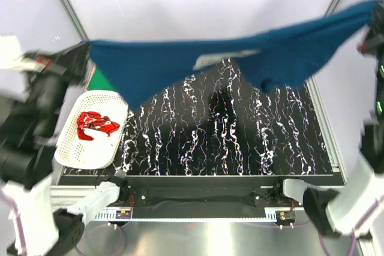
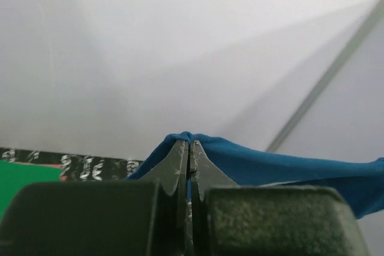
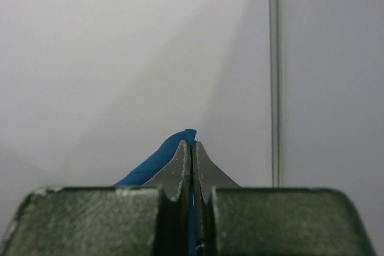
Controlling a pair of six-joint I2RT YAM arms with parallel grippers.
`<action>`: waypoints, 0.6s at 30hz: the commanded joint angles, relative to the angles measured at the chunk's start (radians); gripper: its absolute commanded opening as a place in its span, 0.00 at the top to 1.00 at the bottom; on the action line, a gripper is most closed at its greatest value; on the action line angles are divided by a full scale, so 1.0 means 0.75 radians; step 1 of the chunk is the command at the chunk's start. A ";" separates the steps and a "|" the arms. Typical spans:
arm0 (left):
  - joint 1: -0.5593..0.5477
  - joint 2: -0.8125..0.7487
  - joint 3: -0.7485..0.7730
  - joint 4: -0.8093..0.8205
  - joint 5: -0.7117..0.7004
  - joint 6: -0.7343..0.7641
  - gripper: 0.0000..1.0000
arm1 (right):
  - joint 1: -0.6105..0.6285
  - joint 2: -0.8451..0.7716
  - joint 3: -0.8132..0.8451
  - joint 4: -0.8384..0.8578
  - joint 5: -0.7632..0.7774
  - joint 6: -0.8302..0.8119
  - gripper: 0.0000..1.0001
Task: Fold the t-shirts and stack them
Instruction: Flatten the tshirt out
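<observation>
**A:** What is in the white lattice basket (image 1: 71, 159)?

**B:** One crumpled red t-shirt with white print (image 1: 96, 126), lying in the basket's upper half. The basket itself rests on the left edge of the black marbled table (image 1: 240, 148), at the lower left of the overhead view.

**A:** Anything next to it?

**B:** A bright green t-shirt (image 1: 101, 80) shows just above the basket, mostly covered by hanging cloth. I cannot tell whether it touches the basket.

**A:** Where is the blue t-shirt (image 1: 168, 67)?

**B:** It is in the air above the table, stretched across the upper part of the frame. Its long axis runs left to right, with the right end higher than the left. The middle sags, and one flap droops left of centre and another right of centre. A pale patch (image 1: 225, 58) shows near the middle.

**A:** And the grippers?

**B:** The left gripper (image 2: 189, 143) has its jaws pressed together on a bunched blue edge at the upper left. The right gripper (image 3: 192, 143) pinches the blue cloth the same way at the upper right.
</observation>
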 commanded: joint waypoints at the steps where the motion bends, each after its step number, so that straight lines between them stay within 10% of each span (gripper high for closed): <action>1: 0.006 -0.096 0.006 -0.042 0.168 -0.071 1.00 | -0.004 -0.165 -0.015 -0.103 0.118 -0.035 1.00; 12: 0.006 0.081 0.144 -0.316 0.231 -0.067 1.00 | 0.004 -0.222 -0.078 -0.064 0.268 -0.168 1.00; 18: 0.008 0.259 -0.087 -0.147 0.103 -0.048 1.00 | 0.004 -0.102 -0.501 0.250 0.200 -0.221 1.00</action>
